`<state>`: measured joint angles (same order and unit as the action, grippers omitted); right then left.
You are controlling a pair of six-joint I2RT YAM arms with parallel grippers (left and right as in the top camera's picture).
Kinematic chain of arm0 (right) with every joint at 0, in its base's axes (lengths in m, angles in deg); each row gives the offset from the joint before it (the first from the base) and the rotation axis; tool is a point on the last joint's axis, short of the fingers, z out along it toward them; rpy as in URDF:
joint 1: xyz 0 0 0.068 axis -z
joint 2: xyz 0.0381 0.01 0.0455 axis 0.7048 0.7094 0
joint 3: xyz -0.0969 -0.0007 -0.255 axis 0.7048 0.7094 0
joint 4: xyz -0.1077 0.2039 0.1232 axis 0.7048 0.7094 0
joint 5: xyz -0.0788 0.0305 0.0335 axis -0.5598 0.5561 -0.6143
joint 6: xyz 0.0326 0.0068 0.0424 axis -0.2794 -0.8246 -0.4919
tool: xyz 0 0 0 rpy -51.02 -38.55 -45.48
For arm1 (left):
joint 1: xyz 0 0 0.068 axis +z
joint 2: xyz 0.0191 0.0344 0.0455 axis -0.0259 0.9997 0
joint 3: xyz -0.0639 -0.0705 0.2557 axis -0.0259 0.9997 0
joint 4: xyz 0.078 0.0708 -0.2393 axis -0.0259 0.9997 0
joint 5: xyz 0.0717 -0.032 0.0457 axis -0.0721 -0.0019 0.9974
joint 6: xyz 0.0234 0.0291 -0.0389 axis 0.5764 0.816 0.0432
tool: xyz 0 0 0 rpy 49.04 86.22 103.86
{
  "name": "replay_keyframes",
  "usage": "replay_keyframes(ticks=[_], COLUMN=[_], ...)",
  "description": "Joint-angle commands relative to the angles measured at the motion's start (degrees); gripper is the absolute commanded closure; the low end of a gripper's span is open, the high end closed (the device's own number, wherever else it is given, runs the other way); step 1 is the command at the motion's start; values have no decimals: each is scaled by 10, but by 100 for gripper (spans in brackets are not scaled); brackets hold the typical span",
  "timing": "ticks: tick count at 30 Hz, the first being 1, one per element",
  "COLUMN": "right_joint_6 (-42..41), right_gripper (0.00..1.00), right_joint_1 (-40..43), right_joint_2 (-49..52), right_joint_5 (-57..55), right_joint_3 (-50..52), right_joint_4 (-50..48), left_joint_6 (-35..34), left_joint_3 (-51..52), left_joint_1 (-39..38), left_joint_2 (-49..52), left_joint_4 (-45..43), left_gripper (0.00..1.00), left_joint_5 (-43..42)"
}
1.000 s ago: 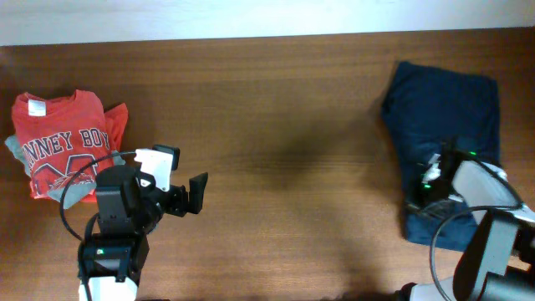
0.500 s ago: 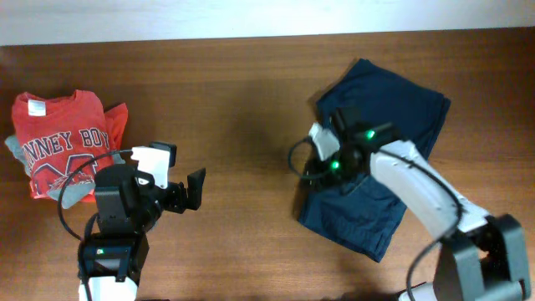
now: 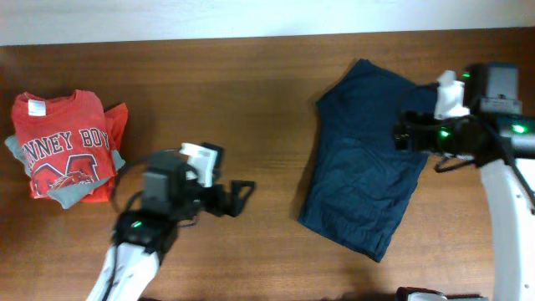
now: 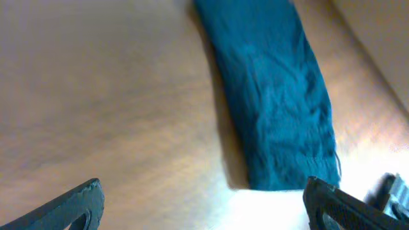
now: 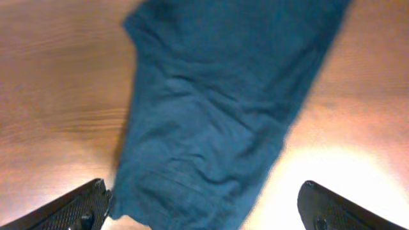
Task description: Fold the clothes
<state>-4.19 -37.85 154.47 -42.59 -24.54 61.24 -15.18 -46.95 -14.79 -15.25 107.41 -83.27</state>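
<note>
The clothes (image 3: 364, 163), a plain navy garment, lie flat and slanted on the right half of the table, lightly wrinkled. My right gripper (image 3: 403, 134) hovers over their upper right edge, open, with nothing between its fingers. The right wrist view shows the clothes (image 5: 217, 108) spread below the open right gripper (image 5: 204, 207). My left gripper (image 3: 242, 194) stands open over bare wood, left of the clothes and apart from them. Ahead of the left gripper (image 4: 204, 207) in its wrist view, the clothes (image 4: 275, 96) run away as a long strip.
A red T-shirt (image 3: 67, 142) with white lettering lies at the far left on top of a grey garment (image 3: 71, 192). The brown wooden table (image 3: 251, 100) ends at a pale strip along the back.
My right gripper opened, let go of the clothes and drew back to the right. The clothes stayed slanted where they were dragged. My left arm moved right, toward them.
</note>
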Motion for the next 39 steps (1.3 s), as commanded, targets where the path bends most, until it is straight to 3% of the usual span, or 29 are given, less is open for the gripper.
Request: replay_keyframes(ticks=[1, 4, 10, 17, 20, 22, 24, 26, 31, 36, 37, 38, 39], right_joint_6=[1, 1, 1, 1, 1, 1, 1, 2, 2, 2, 1, 1, 1], right_gripper=[1, 1, 1, 1, 2, 1, 1, 1, 1, 1, 1, 1, 1], right_joint_1=[51, 69, 70, 70, 70, 70, 70, 70, 70, 70, 70, 70, 70], right_joint_2=[-15, -15, -14, -14, -14, -14, -14, -14, -14, -13, -13, -12, -12], right_joint_5=[-9, 10, 10, 10, 10, 10, 10, 10, 7, 8, 8, 8, 8], right_joint_3=[-9, -9, -9, -9, -9, -9, -9, -9, -9, -9, -9, -9, -9], right_joint_4=[24, 30, 29, 29, 29, 29, 29, 29, 30, 28, 28, 28, 28], left_joint_6=[-112, -174, -184, -184, -184, -184, -184, -184, -180, -97, -88, -88, -89], left_joint_3=[-31, -55, -87, -90, -90, -90, -90, -90, -92, -126, -147, -161, -177], left_joint_1=[-102, -159, -228, -275, -298, -305, -308, -308, -259, -108, -51, -23, 5], left_joint_2=[99, 190, 319, 392, 417, 425, 430, 431, 417, 352, 336, 332, 329], left_joint_4=[-34, -66, -108, -179, -216, -226, -226, -221, -179, -56, -35, -26, -20], left_gripper=[1, 1, 1, 2, 25, 46, 84, 99, 100, 100, 92, 75, 49], left_joint_5=[25, 24, 23, 25, 25, 25, 25, 25, 58, 152, 194, 201, 196])
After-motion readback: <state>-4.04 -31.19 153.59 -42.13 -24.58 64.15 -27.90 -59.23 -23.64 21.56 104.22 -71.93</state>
